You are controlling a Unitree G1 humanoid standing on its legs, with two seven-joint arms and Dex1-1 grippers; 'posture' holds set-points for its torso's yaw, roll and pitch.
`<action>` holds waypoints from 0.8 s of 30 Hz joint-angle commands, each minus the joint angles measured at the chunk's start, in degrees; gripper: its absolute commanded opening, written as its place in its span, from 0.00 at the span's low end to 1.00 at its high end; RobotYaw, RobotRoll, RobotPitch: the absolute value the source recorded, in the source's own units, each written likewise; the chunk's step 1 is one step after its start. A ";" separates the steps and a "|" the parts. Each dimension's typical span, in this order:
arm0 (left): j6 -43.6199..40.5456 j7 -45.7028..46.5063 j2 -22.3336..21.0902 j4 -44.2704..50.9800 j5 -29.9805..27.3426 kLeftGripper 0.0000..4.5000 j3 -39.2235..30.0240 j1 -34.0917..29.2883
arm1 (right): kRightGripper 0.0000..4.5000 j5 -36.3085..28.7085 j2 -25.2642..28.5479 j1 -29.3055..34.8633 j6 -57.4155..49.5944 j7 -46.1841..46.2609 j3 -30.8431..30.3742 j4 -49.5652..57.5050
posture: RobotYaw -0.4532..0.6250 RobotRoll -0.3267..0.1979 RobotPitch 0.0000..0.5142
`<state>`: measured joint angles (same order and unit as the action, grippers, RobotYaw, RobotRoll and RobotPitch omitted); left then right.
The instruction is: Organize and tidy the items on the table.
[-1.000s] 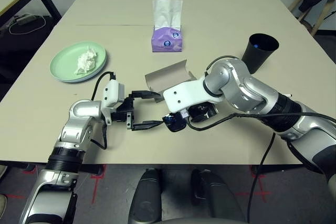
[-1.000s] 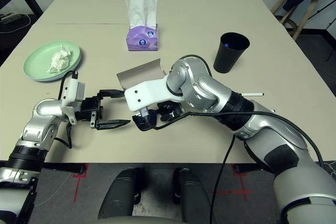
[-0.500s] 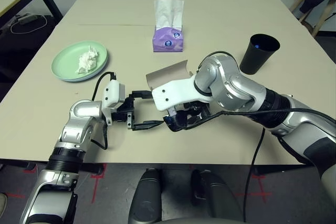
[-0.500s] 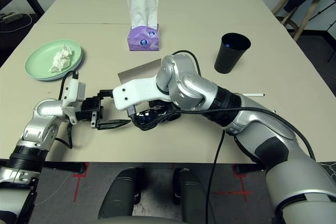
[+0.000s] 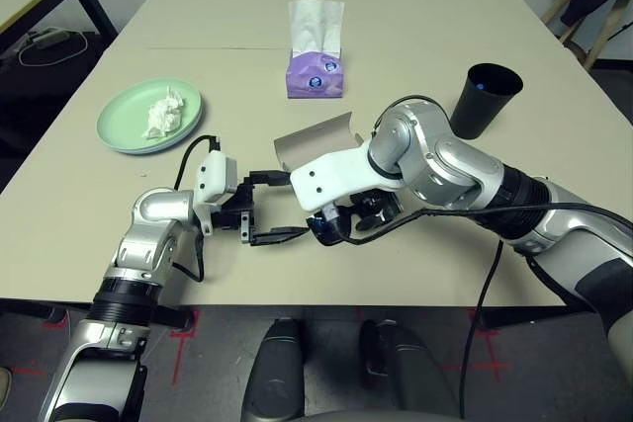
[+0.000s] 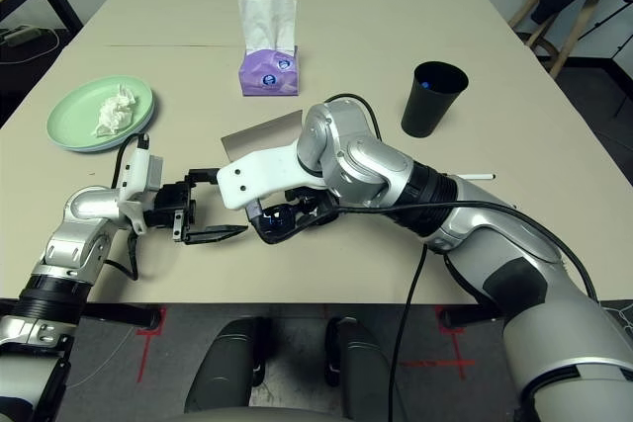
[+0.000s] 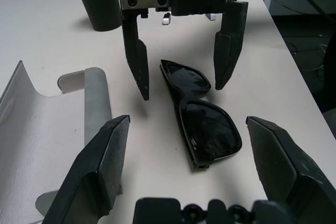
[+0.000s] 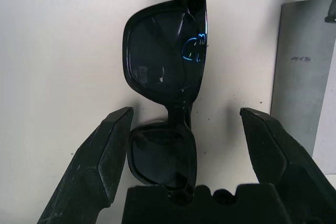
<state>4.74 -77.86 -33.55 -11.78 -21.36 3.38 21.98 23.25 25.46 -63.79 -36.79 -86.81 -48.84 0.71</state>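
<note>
R gripper (image 7: 181, 85) fingers spread wide, pointing steeply down, straddling black sunglasses (image 7: 199, 114) at the bridge; nothing gripped yet. L gripper (image 5: 269, 207) likewise wide open, level, aimed toward 3 o'clock at the same glasses, holding nothing.

To do well: prob. best to drop R straight down, keep bridge centred btwn pads, close on frame not lenses; keep L clear so fingers don't clash. Glossy frame may slip, so square the pinch first.

Sunglasses: folded, dark lenses, lying flat on table (image 5: 415, 37) near front edge, just beside open grey glasses case (image 5: 315, 140), which sits at their 12. Black cup (image 5: 488, 98) at 2 o'clock, well apart. Green plate (image 5: 127, 135) w/ crumpled tissue (image 5: 162, 114) at 10 o'clock. Purple tissue box (image 5: 316, 74) beyond case.
</note>
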 commanded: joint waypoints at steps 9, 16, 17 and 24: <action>0.27 -0.04 -0.56 1.57 0.75 1.00 0.74 -0.72 | 0.54 1.03 -0.96 0.99 1.98 0.34 -0.79 -1.65 | 0.61 0.62 0.27; 0.35 -0.10 -0.66 1.22 0.80 1.00 0.74 -0.50 | 0.01 1.53 -0.17 2.04 2.86 -0.26 -1.33 -1.59 | 0.61 0.62 0.27; 0.37 -0.14 -0.69 1.12 0.81 1.00 0.72 -0.46 | 0.01 1.59 -0.11 2.16 2.91 -0.36 -1.31 -1.59 | 0.61 0.62 0.27; 0.44 -0.41 -0.72 0.61 0.85 1.00 0.79 -0.14 | 0.01 1.50 0.05 2.38 2.80 -0.81 -0.64 -1.21 | 0.61 0.62 0.27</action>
<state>4.74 -77.65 -33.90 -11.61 -21.23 3.39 21.99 24.70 24.90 -62.65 -33.93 -86.68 -48.76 -0.44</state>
